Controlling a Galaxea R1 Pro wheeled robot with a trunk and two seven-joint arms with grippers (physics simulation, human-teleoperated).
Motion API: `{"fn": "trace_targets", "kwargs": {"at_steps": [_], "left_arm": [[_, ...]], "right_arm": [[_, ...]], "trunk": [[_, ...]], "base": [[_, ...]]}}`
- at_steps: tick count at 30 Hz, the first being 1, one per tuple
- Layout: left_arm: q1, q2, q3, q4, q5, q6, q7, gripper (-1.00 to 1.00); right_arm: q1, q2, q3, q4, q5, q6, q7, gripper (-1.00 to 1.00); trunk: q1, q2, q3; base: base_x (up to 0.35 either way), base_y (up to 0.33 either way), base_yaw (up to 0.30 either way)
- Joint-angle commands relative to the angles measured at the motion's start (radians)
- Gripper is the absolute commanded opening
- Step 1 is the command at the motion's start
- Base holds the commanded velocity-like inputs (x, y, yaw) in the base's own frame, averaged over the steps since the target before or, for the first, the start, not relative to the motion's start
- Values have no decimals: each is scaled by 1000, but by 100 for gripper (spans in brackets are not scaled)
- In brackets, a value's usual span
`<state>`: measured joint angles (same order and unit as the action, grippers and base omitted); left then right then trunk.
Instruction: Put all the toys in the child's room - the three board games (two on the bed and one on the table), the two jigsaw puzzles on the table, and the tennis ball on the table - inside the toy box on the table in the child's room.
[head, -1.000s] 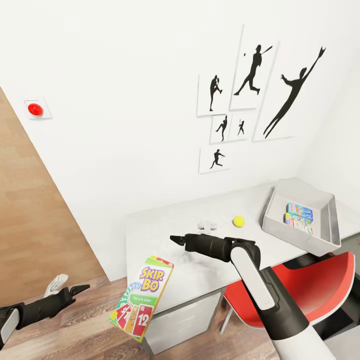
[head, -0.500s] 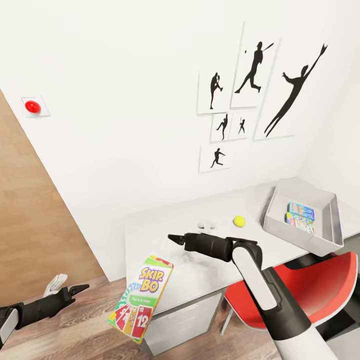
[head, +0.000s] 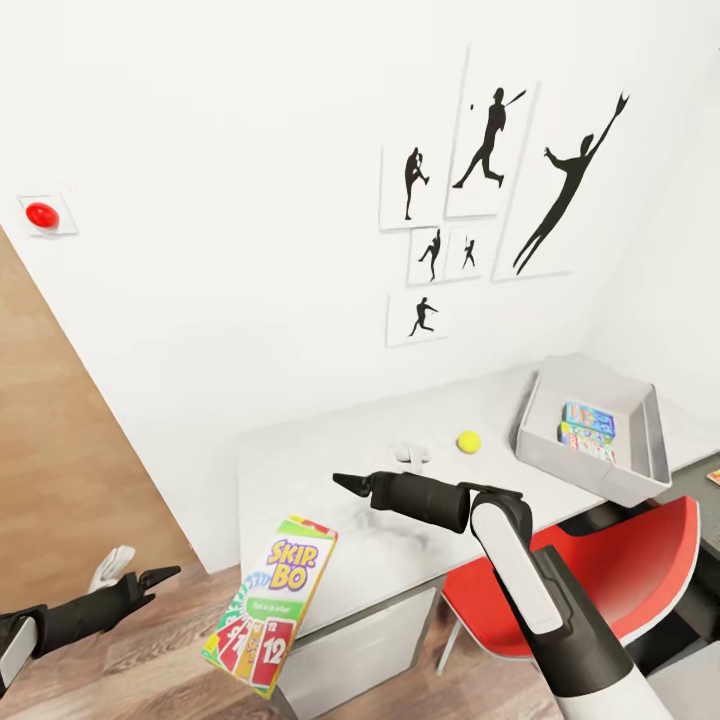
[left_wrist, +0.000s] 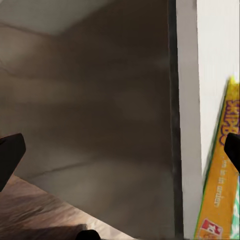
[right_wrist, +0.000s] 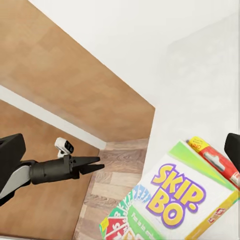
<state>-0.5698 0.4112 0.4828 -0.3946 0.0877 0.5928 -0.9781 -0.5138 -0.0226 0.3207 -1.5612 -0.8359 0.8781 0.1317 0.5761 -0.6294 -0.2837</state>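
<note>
The Skip-Bo board game (head: 270, 605) hangs tilted past the front left corner of the table (head: 330, 450), over the floor, with neither gripper touching it. My right gripper (head: 340, 484) hovers open above the table, just up and right of that box (right_wrist: 175, 200). My left gripper (head: 165, 577) is open low at the left, apart from the box (left_wrist: 222, 185). The tennis ball (head: 468, 440) lies on the table left of the toy box (head: 575, 465). A light-blue board game (head: 590, 414) and another game box (head: 586, 439) lie inside the toy box.
A red chair (head: 600, 570) stands under the table's right part, beside my right arm. A small white object (head: 412, 455) lies left of the ball. Baseball silhouette prints (head: 480, 190) hang on the white wall. Wood-plank floor (head: 150, 660) spreads at the lower left.
The whole view has shifted a little to the left, so the camera moved. The Skip-Bo box sits slightly lower against the table corner. Both grippers keep their poses.
</note>
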Motion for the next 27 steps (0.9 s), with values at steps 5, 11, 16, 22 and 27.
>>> {"fn": "trace_targets", "kwargs": {"at_steps": [5,11,16,22,27], "left_arm": [[-1,2,2,0,-1,11,-55,100],[-1,19,2,0,-3,49,-64,100],[-1,41,3,0,-2,59,-67,100],[-1,44,1,0,-2,63,-70,100],[-1,38,-5,1,-6,114,-69,100]], "right_arm": [[0,0,0,0,8,4,8,100],[0,0,-1,0,9,3,8,100],[0,0,0,1,10,3,7,100],[0,0,0,1,12,2,6,100],[0,1,-1,2,13,2,7,100]], "trunk": [[20,-37,-16],[43,-79,-35],[62,-114,-50],[85,-156,-69],[104,-191,-85]], "base": [[0,0,-18],[0,0,-3],[0,0,0],[0,0,0],[0,0,0]]}}
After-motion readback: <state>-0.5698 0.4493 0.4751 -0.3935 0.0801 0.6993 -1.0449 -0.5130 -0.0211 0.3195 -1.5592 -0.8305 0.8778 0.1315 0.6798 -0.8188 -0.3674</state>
